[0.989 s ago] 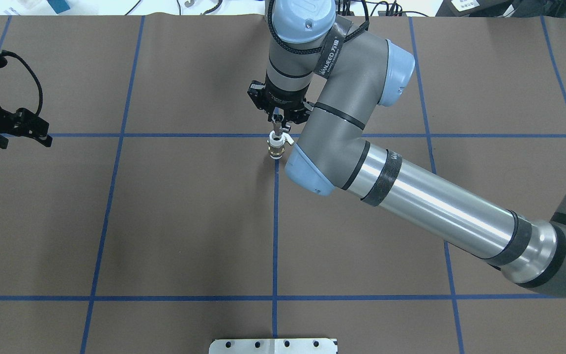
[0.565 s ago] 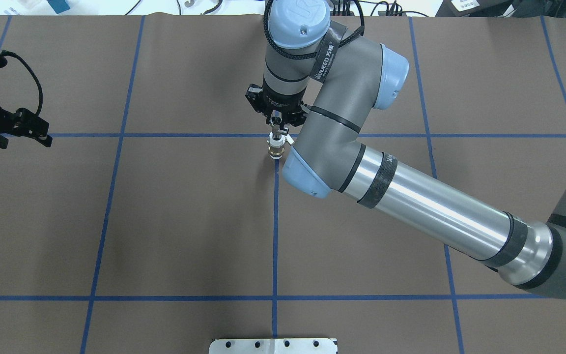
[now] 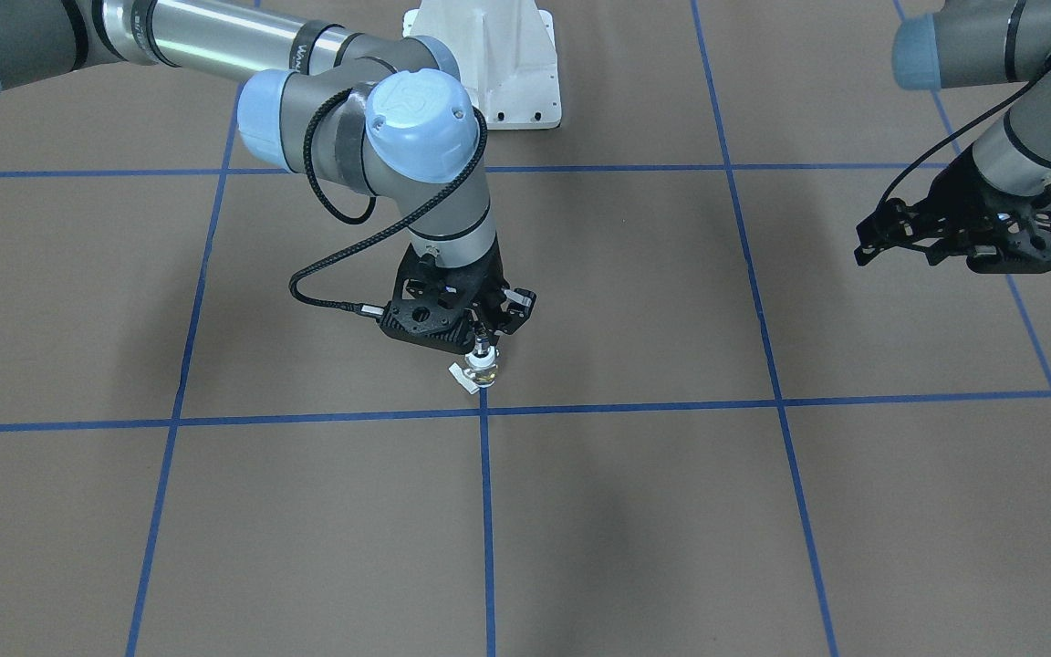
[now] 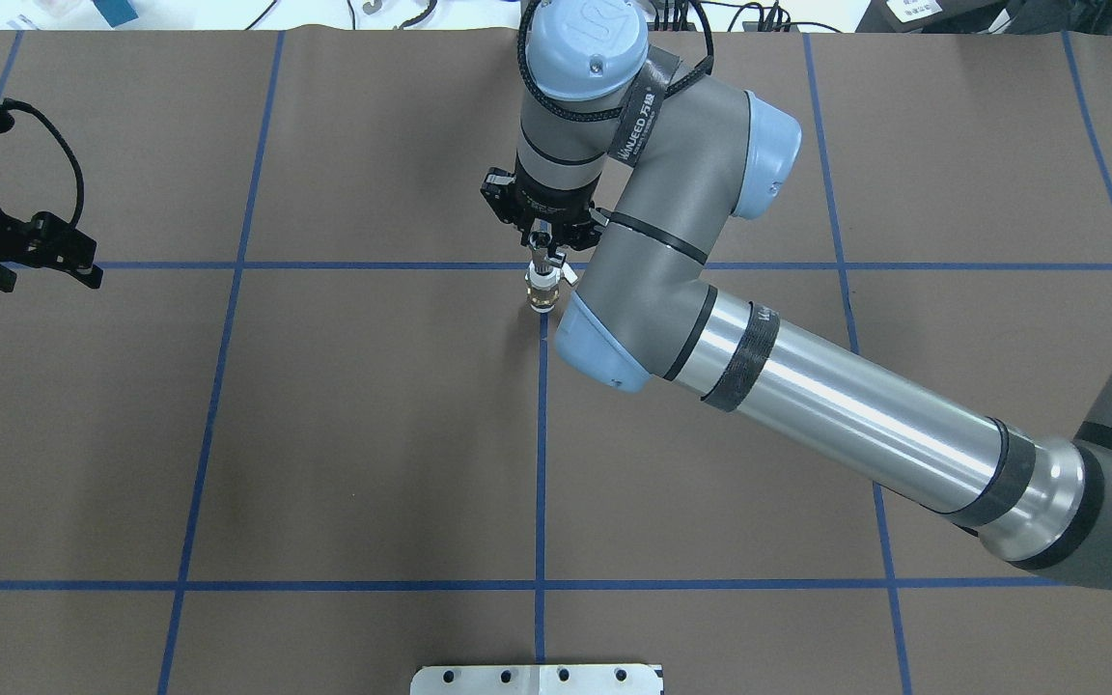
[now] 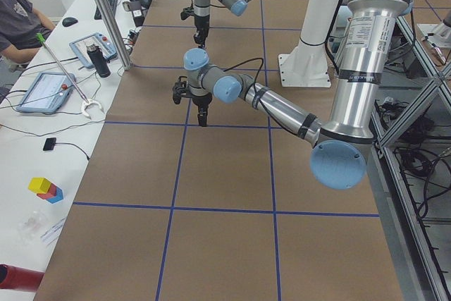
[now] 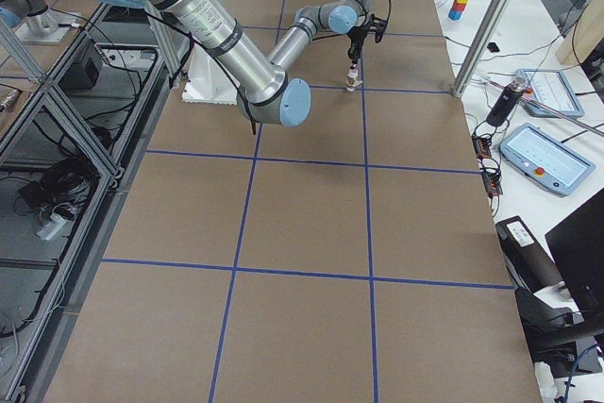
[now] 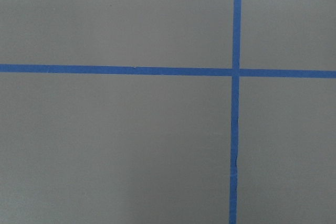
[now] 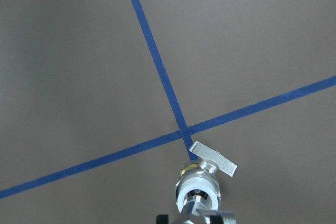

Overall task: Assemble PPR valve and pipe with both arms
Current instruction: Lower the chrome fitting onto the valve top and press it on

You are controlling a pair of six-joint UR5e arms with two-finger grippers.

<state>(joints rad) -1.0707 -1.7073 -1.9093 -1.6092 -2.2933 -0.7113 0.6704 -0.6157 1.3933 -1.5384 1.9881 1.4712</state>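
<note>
Upright, the PPR valve (image 4: 541, 286) stands on the table (image 4: 373, 434) directly beneath the right gripper (image 4: 542, 247), which pinches the pipe (image 8: 210, 216) at the valve's top socket. Far off to one side, the left gripper (image 4: 49, 275) hovers, jaws spread.

Environment: robotics laboratory, bench-type test cell.

Identifying features:
- Two industrial arms, the right arm (image 4: 846, 405) and the left arm (image 3: 1018, 137), share one white pedestal (image 3: 512, 64) bolted to the counter (image 4: 324, 434).
- The counter carries a brown covering marked into squares with blue tape lines (image 4: 541, 463).
- An aluminium profile frame (image 6: 57, 120) runs beside the cell, with loose cables (image 6: 57, 186) on the floor below it.
- A white side bench (image 5: 42, 146) holds teach pendants (image 6: 547, 158) and coloured blocks (image 5: 46, 189).
- An operator (image 5: 17, 15) sits at this bench.
</note>
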